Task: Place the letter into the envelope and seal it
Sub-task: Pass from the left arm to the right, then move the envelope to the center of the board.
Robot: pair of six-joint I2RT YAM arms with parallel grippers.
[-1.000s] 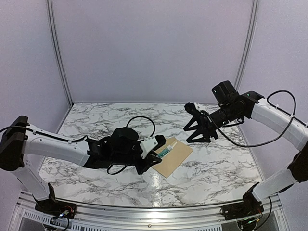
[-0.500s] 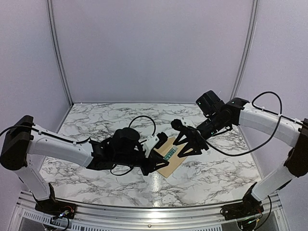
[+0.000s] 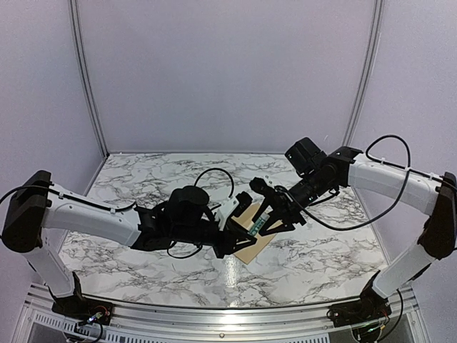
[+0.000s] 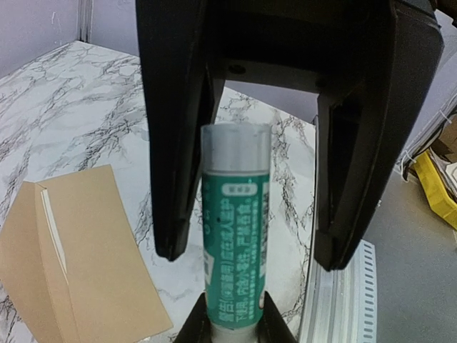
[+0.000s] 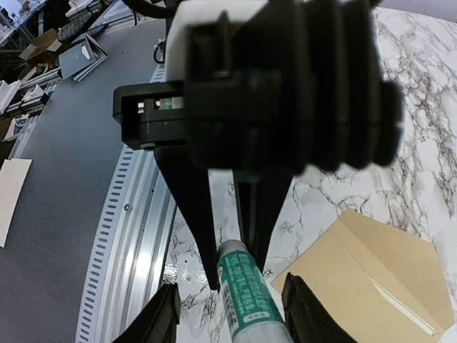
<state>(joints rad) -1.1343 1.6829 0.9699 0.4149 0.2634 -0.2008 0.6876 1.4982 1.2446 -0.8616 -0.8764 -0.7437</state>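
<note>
The green tube (image 4: 234, 243) carries white Chinese characters in columns along its body — plus a small white-framed label toward its grey 12 o'clock end — none sharp enough to read.

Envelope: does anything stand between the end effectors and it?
Only a green glue stick, gripped by the left end effector and straddled by the open right end effector. Nothing else visible blocks the envelope.

It was a robotics lab cell: a marble-patterned table (image 3: 136, 179) walled by plain pale panels (image 3: 228, 71) from nine to three o'clock, an aluminium rail (image 3: 214, 318) at six, and a grey floor (image 5: 64, 186) with cardboard boxes (image 5: 44, 41) beyond.
</note>
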